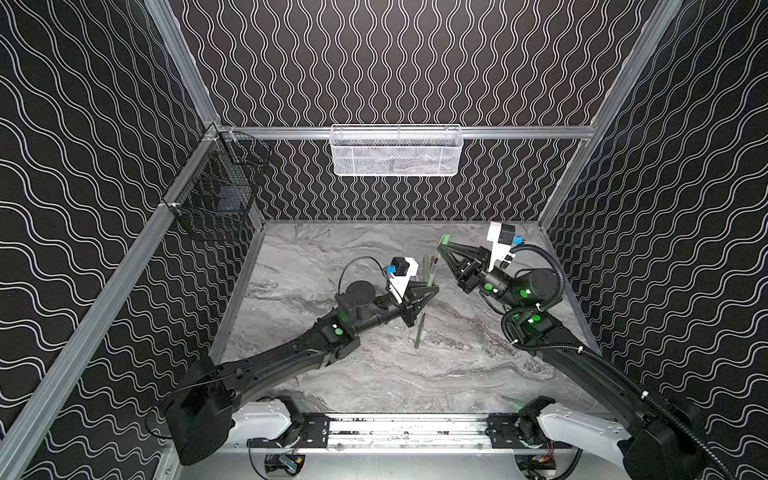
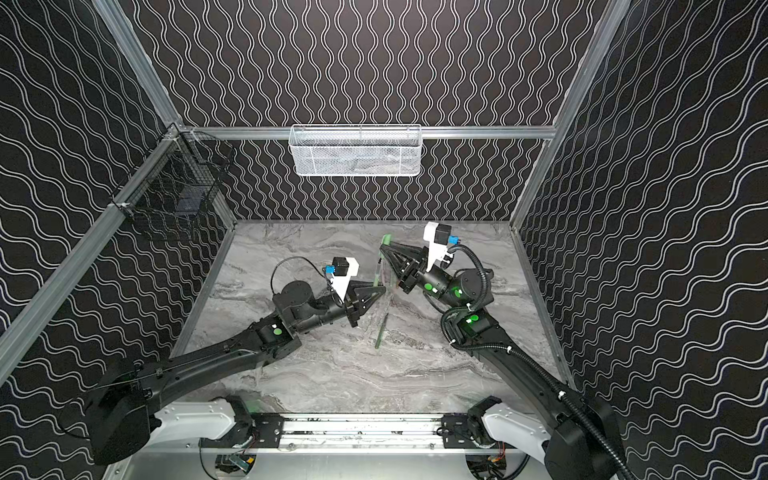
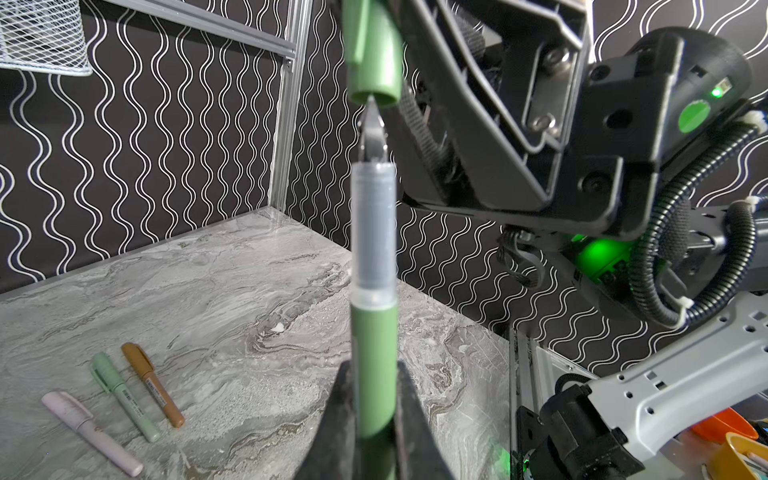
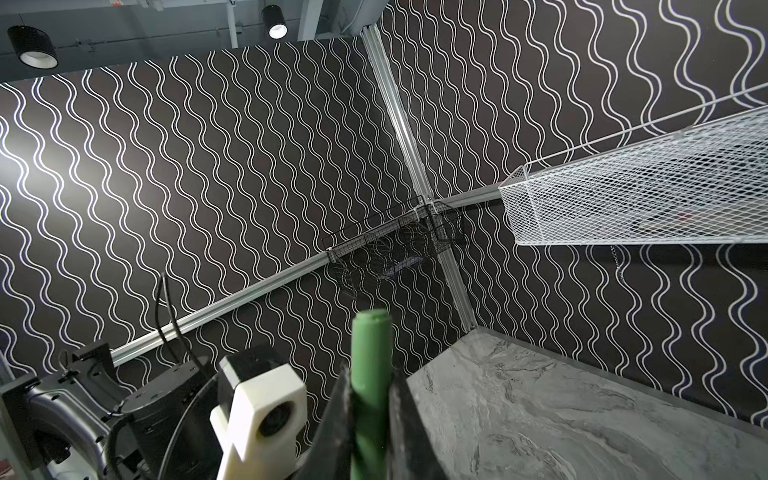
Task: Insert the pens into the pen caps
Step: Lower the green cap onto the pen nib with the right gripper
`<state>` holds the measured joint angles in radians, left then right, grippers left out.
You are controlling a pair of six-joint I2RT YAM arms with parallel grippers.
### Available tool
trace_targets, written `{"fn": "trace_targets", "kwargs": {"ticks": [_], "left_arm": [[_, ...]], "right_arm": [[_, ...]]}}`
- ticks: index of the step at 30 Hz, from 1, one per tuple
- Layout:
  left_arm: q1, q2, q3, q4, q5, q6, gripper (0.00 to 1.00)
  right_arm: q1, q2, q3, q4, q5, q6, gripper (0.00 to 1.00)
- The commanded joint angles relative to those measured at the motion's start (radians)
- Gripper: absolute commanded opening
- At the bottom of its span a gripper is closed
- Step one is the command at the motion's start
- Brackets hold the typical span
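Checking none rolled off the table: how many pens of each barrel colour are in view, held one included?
Dark green: 2 (held dark green pen, loose dark green pen)
Pale green pen: 1
Orange-brown pen: 1
Pink pen: 1
Total: 5

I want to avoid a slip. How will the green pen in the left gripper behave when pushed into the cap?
Probably stiff: the green pen sticks straight out of the left gripper, without sag. Its barrel looks smooth, so it may slide back between the jaws. Its thin tip, at the mouth of the cap, seems the fragile part.
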<state>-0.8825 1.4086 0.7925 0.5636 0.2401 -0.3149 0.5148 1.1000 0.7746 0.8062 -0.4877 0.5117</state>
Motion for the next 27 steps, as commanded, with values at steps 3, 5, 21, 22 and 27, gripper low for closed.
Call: {"fn": "trace_targets", "kwargs": {"ticks": [3, 5, 21, 22, 27], "left_arm": [[-0.001, 0.003, 0.011, 0.013, 0.009, 0.005, 0.0], [-0.001, 0.001, 0.011, 0.009, 0.005, 0.008, 0.0], [-0.001, 0.0, 0.007, 0.013, -0.001, 0.006, 0.0], [-0.001, -0.001, 0.007, 0.012, -0.002, 0.006, 0.0], [-0.001, -0.008, 0.005, 0.012, -0.005, 0.01, 0.0]], "right_arm": [[0.007, 0.007, 0.019, 0.036, -0.014, 0.016, 0.04], [0.009, 0.006, 0.014, 0.033, -0.014, 0.015, 0.04], [0.02, -0.018, -0.019, 0.013, 0.014, -0.009, 0.04], [0.021, -0.017, -0.013, 0.009, 0.014, -0.009, 0.04], [0.021, -0.005, -0.008, 0.006, 0.001, -0.003, 0.04]]}}
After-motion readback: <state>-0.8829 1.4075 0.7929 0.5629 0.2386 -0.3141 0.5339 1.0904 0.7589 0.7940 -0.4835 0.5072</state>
